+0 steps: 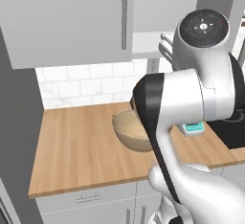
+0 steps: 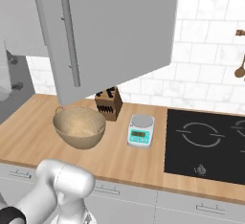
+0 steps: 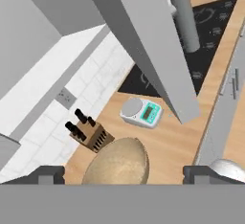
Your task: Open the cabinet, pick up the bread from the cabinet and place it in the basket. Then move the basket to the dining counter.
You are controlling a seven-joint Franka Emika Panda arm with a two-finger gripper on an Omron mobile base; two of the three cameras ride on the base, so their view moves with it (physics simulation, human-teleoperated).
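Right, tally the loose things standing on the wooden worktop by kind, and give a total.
Basket: 1
Knife block: 1
Kitchen scale: 1
Total: 3

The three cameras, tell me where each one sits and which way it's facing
Left base view: behind the arm's left, looking forward and down at the basket under the cabinet; the white arm fills its right.
Right base view: behind the arm's right, over basket, knife block, scale and cooktop; an arm joint at lower left.
Hand view: rolled, looking down past the swung-out cabinet door; pincer tips at the bottom.
All three share the basket.
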